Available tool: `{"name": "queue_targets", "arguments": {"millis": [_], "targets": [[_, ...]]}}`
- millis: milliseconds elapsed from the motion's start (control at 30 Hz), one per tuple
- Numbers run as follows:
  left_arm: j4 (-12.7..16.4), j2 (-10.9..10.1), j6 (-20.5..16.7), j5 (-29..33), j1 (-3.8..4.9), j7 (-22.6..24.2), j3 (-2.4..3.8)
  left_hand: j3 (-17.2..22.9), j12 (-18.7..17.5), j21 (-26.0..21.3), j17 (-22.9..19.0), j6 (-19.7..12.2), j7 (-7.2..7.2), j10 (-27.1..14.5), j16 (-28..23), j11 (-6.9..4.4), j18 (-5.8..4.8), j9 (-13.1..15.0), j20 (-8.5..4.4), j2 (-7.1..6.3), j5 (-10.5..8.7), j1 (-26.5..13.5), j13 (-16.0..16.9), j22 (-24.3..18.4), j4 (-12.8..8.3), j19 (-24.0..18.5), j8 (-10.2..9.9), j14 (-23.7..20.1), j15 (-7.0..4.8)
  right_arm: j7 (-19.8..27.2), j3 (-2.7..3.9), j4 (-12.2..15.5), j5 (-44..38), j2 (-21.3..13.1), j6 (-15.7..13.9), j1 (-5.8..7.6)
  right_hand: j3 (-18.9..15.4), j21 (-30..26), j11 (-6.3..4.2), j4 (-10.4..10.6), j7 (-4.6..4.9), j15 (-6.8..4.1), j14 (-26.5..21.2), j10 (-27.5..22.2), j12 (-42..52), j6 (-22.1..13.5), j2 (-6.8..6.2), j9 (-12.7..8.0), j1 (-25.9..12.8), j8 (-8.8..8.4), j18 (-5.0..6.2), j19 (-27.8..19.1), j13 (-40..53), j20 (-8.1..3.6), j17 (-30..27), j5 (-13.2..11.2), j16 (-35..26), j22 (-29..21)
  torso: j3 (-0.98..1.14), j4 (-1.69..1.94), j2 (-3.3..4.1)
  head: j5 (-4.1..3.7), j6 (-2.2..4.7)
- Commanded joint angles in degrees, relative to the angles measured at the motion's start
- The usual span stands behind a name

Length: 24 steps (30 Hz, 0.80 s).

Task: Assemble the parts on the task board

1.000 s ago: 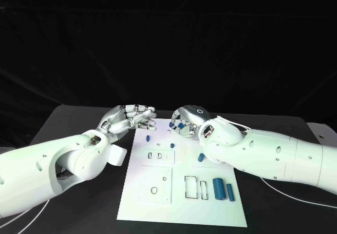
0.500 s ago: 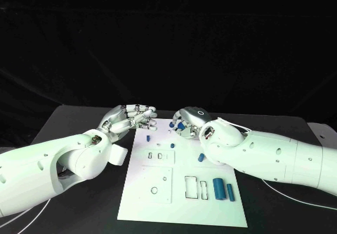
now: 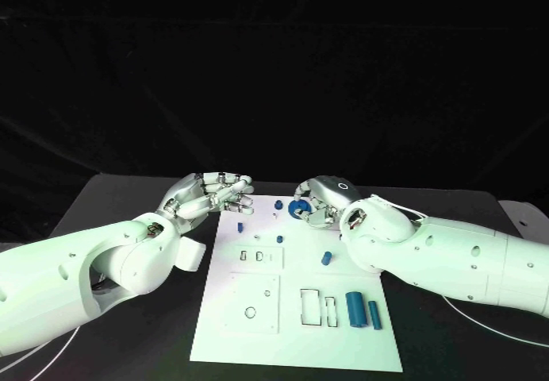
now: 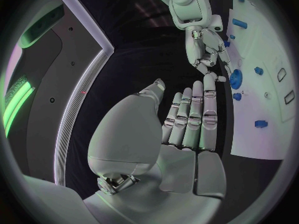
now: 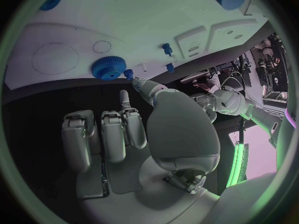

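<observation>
Blue gear point(image 3: 298, 209) is lying flat on board point(image 3: 274, 325), just beside R hand point(image 3: 324, 198). R fingers apart, holding nothing. L hand point(image 3: 215, 193) is hovering farther off, also empty.

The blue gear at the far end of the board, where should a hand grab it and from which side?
Probably by its toothed rim, coming from above. The blue gear lies flat on the white board, so only its rim and top face are free. The right hand is already beside it and suits a pinch across the rim.
</observation>
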Motion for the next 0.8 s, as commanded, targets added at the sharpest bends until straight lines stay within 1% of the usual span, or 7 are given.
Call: {"name": "queue_targets", "arguments": {"millis": [33,200,233,267,367,533,800], "targets": [[0.1,0.0,1.0,0.2,0.03,0.3,0.04,0.2,-0.3,-0.2,0.1,0.0,1.62,0.0,-0.2,0.29,0.65,-0.1,0.2,0.51,0.25,0.1,0.1,-0.1,0.0,-0.4,-0.4,-0.4,-0.17,1.0,0.07,0.1,2.3,-0.8,-0.2,0.03,0.1,0.3,0.52,0.3,0.35,0.72,5.0,-0.4,-0.6,-1.3,-0.77,-0.3,-0.1,-1.2,-0.82,5.9,6.7,0.63,10.5,-0.4,0.0,15.1,-0.07,-0.09,-0.01,-0.02,0.15],[0.2,-0.1,1.0,0.2,0.03,0.3,0.04,0.2,-0.3,-0.2,0.1,0.0,1.62,0.0,-0.2,0.29,0.65,-0.1,0.2,0.51,0.25,0.1,0.1,-0.1,0.0,-0.4,-0.4,-0.4,-0.17,2.0,0.11,-1.3,6.1,-0.8,1.3,0.16,-0.7,0.3,0.95,0.6,0.72,1.15,5.0,-1.3,-1.5,-3.9,-1.38,-0.9,-0.3,-3.51,-0.82,5.9,6.0,1.12,10.6,-0.3,0.0,15.1,-0.06,-0.09,0.02,-0.08,0.3],[0.2,-0.1,1.0,0.2,0.03,0.3,0.04,0.2,-0.3,-0.2,0.1,0.0,1.62,0.0,-0.2,0.29,0.65,-0.1,0.2,0.51,0.25,0.1,0.1,-0.1,0.0,-0.4,-0.4,-0.4,-0.17,2.1,0.11,-1.7,6.8,-0.6,1.7,0.19,-1.1,0.3,1.01,0.8,0.77,1.22,5.0,-1.4,-1.5,-4.8,-1.59,-1.0,-0.5,-4.1,-0.82,5.9,5.9,1.18,10.6,0.9,0.0,15.1,-0.07,0.12,0.02,-0.24,0.32],[0.2,-0.1,1.0,0.2,0.03,0.3,0.04,0.3,-0.4,-0.2,0.3,0.0,1.61,0.1,-0.3,0.29,0.65,-0.1,0.21,0.58,0.24,0.2,0.1,-0.1,0.0,-0.4,-0.5,-0.5,-0.16,2.3,0.12,-2.1,7.6,-0.4,2.2,0.23,-1.6,0.3,1.06,0.9,0.82,1.26,5.0,-1.5,-1.7,-5.3,-1.76,-1.1,-0.7,-4.58,-0.82,5.9,5.8,1.26,10.6,1.7,0.0,15.1,-0.07,0.12,0.03,-0.27,0.33],[0.2,0.0,1.0,0.2,0.03,0.3,0.04,0.3,-0.4,-0.2,0.3,0.0,1.61,0.1,-0.3,0.29,0.65,-0.1,0.21,0.58,0.24,0.2,0.1,-0.1,0.0,-0.4,-0.5,-0.5,-0.16,2.7,0.12,-3.3,9.7,0.4,3.6,0.34,-2.7,0.3,1.18,1.3,0.94,1.38,5.0,-1.7,-1.8,-6.6,-1.73,-1.4,-0.6,-5.62,-0.82,5.9,5.7,1.37,10.7,1.5,0.1,15.1,-0.09,0.27,0.04,-0.42,0.4],[0.2,0.0,1.0,0.2,0.03,0.3,0.04,0.3,-0.4,-0.2,0.3,0.0,1.61,0.1,-0.3,0.29,0.65,-0.1,0.21,0.58,0.24,0.2,0.1,-0.1,0.0,-0.4,-0.5,-0.5,-0.16,3.3,0.13,-5.6,12.6,2.1,5.6,0.43,-3.0,0.3,1.2,1.3,0.96,1.4,5.0,-1.7,-1.8,-6.8,-1.7,-1.4,-0.6,-5.83,-0.82,5.9,5.7,1.39,10.9,1.5,0.1,15.1,-0.13,0.31,0.09,-0.44,0.38],[0.0,0.1,1.0,0.2,0.03,0.2,0.04,0.3,-0.4,-0.2,0.3,0.0,1.61,0.1,-0.3,0.29,0.65,-0.1,0.21,0.58,0.24,0.2,0.1,-0.1,0.0,-0.4,-0.5,-0.5,-0.16,3.6,0.12,-7.4,15.2,3.4,7.5,0.45,-3.4,0.3,1.19,1.6,0.94,1.42,5.1,-1.4,-1.4,-5.7,-1.18,-1.2,-0.4,-5.44,-0.82,5.9,6.0,1.44,11.1,1.5,0.2,15.1,-0.21,0.3,0.06,-0.45,0.11]]}}
